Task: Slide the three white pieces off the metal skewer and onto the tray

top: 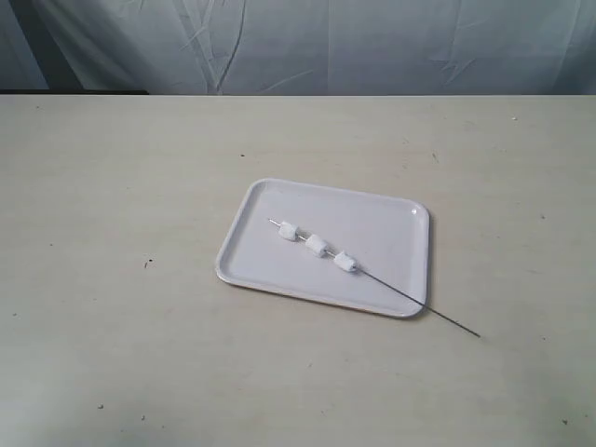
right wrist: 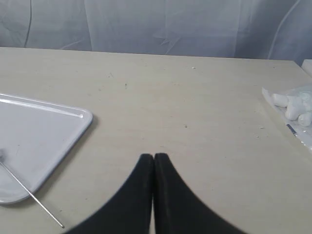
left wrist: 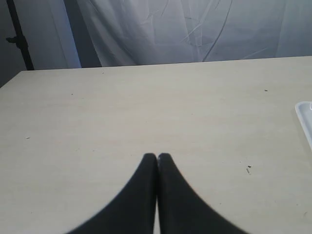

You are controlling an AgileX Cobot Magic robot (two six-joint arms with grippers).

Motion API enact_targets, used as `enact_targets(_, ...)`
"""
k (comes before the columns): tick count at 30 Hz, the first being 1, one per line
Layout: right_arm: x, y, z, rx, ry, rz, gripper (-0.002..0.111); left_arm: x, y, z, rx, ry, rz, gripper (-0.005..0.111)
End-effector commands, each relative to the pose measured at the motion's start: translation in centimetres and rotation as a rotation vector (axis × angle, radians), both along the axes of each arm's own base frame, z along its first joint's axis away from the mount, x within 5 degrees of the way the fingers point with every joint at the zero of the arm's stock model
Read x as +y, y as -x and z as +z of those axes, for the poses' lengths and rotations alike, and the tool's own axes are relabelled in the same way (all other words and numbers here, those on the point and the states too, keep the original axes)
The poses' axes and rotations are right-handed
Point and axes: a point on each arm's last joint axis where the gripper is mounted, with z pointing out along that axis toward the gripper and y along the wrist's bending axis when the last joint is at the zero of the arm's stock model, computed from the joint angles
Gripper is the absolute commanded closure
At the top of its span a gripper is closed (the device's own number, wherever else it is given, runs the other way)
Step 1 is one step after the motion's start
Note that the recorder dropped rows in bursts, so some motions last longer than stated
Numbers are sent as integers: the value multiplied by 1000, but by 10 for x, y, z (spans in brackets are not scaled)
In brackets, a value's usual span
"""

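Observation:
The white tray [top: 391, 219] lies mid-table in the exterior view. Across it runs the thin metal skewer [top: 410, 300], its bare end sticking out past the tray's near right corner onto the table. Three white pieces [top: 318, 245] are threaded on its far half, spaced apart over the tray. Neither arm shows in the exterior view. My left gripper [left wrist: 157, 156] is shut and empty over bare table, with the tray's rim [left wrist: 304, 117] at the frame edge. My right gripper [right wrist: 154, 156] is shut and empty, apart from the tray [right wrist: 44, 131] and the skewer's end [right wrist: 36, 201].
A clear plastic bag of white pieces [right wrist: 292, 107] lies on the table beyond the right gripper. A wrinkled grey cloth backdrop [top: 298, 42] hangs behind the table's far edge. A dark stand pole [left wrist: 19, 39] rises at the table's corner in the left wrist view.

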Motion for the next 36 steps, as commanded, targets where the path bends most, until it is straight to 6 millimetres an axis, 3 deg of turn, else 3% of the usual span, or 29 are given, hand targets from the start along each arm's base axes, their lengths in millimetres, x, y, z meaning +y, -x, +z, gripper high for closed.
enact_targets(1, 0, 0, 0, -9, 1, -6, 108, 0, 0, 0, -13, 0, 1, 107)
enact_targets(19, -2, -1, 4, -60, 85, -6, 108, 0, 0, 0, -13, 0, 1, 107)
enact_targets(24, -3, -1, 6, -82, 110, -5, 108, 2, -1, 5, -67, -92, 4, 107)
enact_targets(36, 1, 0, 46, -520, -85, 9, 108, 1, -2, 15, -185, -135, -1, 107)
